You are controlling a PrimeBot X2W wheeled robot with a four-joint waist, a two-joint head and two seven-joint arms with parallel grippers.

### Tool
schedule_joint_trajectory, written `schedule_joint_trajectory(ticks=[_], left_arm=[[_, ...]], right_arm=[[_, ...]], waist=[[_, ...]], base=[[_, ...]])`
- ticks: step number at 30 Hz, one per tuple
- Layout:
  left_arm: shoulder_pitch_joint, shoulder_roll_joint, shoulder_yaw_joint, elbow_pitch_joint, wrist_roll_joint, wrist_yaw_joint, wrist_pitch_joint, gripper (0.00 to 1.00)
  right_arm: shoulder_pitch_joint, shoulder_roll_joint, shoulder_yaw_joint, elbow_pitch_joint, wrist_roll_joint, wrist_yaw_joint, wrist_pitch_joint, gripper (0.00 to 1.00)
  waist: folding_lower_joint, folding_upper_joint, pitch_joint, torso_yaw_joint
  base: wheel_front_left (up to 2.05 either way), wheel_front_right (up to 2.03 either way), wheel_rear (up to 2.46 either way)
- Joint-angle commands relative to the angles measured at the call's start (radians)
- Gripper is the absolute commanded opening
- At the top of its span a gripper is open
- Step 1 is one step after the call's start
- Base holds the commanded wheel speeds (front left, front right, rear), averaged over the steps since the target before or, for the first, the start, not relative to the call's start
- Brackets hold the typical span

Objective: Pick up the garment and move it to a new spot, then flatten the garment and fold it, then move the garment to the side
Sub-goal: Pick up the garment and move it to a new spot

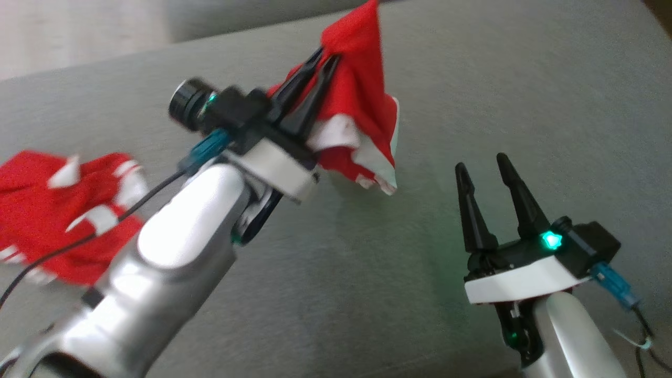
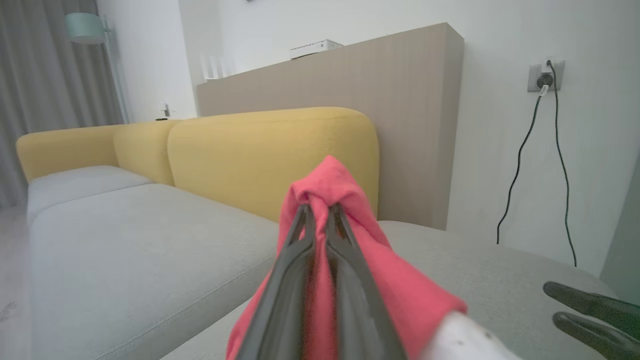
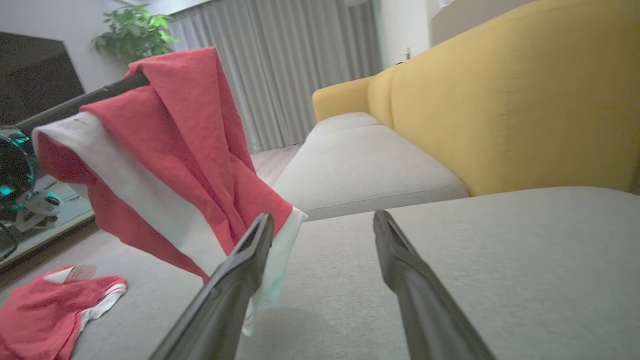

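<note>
Red garment [image 1: 362,105], white trim, bunched, hanging above grey sofa seat [image 1: 525,94], clamped in left claw [image 1: 327,55]. Right claw [image 1: 481,161] fingers apart, gripping nothing, over seat. Right wrist view adds yellow backrest [image 3: 500,100] behind seat, second red garment [image 3: 50,310] lying on seat.

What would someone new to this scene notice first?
The red garment with white trim, pinched in the shut left gripper and hanging above the grey sofa seat near the centre of the head view. Next come a second red garment lying crumpled at the seat's left, and the open right gripper hovering empty at lower right.
</note>
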Motion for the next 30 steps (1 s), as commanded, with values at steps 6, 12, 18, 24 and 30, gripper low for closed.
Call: schedule_joint_trajectory(ticks=[6,12,18,24,30], left_arm=[[-0.127,-0.041,0.004,0.123,0.028,0.019,0.032,1.0],[-0.129,-0.058,-0.027,0.25,0.05,0.007,-0.006,1.0],[-0.104,-0.049,-0.007,0.294,0.039,0.008,-0.066,1.0],[-0.023,0.0,0.04,0.253,0.021,0.025,-0.094,1.0],[0.147,0.053,0.098,0.131,0.022,0.078,-0.099,1.0]], right_arm=[[-0.032,-0.003,0.035,-0.066,0.053,-0.001,-0.011,1.0],[-0.026,-0.003,0.029,-0.076,0.074,-0.001,-0.011,1.0],[-0.022,-0.003,0.008,-0.066,0.048,-0.001,-0.011,1.0],[-0.015,-0.003,-0.029,-0.048,-0.003,-0.001,-0.011,1.0],[0.011,-0.003,-0.047,-0.026,-0.038,-0.001,-0.011,1.0]], waist=[[-0.0001,0.0,0.113,-0.188],[-0.0001,0.0,0.124,-0.198],[-0.0001,0.0,0.073,-0.112],[-0.0001,0.0,0.001,0.019],[-0.0001,0.0,-0.058,0.134]], base=[[0.0,0.0,0.0],[0.0,0.0,0.0],[0.0,0.0,0.0],[0.0,0.0,0.0],[0.0,0.0,0.0]])
